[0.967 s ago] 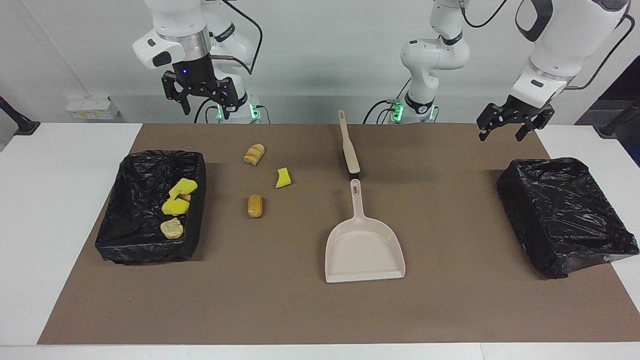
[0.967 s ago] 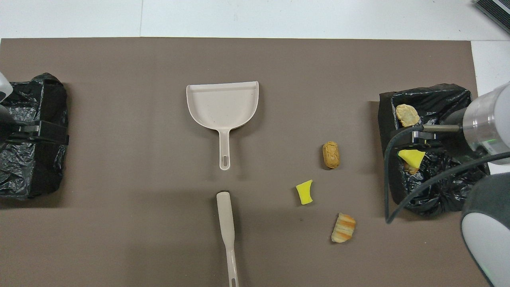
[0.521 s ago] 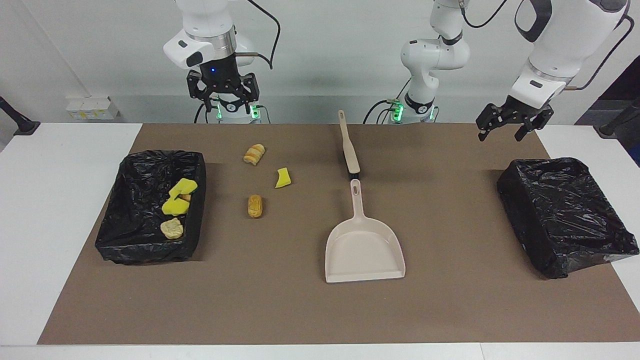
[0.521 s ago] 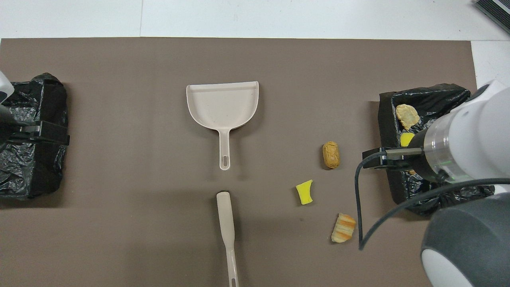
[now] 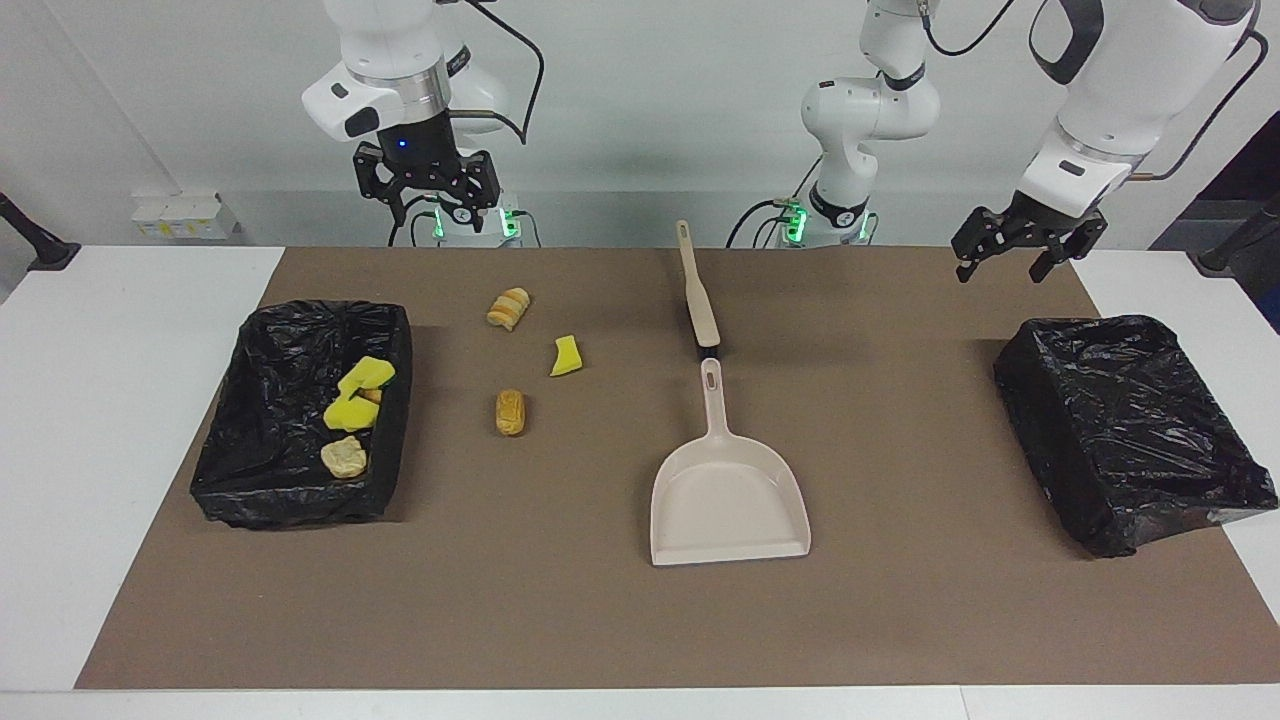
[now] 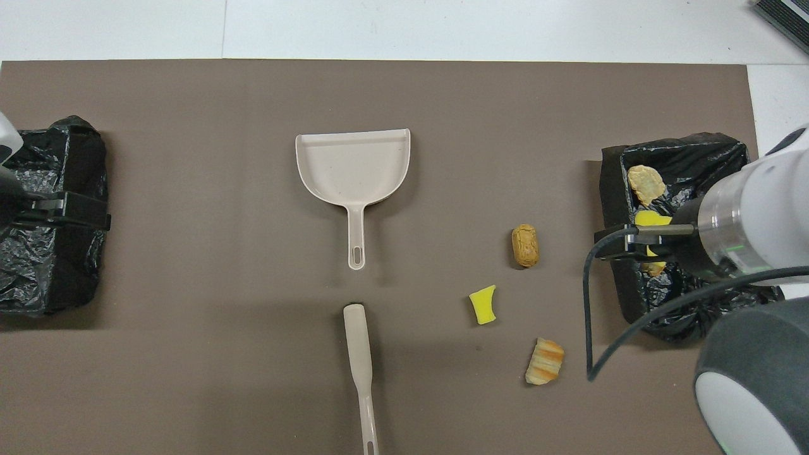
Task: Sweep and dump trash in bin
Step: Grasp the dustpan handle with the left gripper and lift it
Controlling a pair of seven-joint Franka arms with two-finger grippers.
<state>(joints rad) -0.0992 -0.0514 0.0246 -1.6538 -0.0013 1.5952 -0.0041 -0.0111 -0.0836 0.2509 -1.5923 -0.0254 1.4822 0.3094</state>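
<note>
Right tool (image 5: pixel 432 203) hangs open and empty high over the table, left tool (image 5: pixel 1017 252) likewise, waiting; three trash scraps (image 5: pixel 510 411) lie loose on the mat beside the part-filled bin (image 5: pixel 262 440), so next likely means grasping the brush (image 5: pixel 700 300) and dustpan (image 5: pixel 727 495).

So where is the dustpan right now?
The dustpan lies mid-table on the brown mat, empty, handle toward the robots, nearly tip to tip with the brush.
</note>
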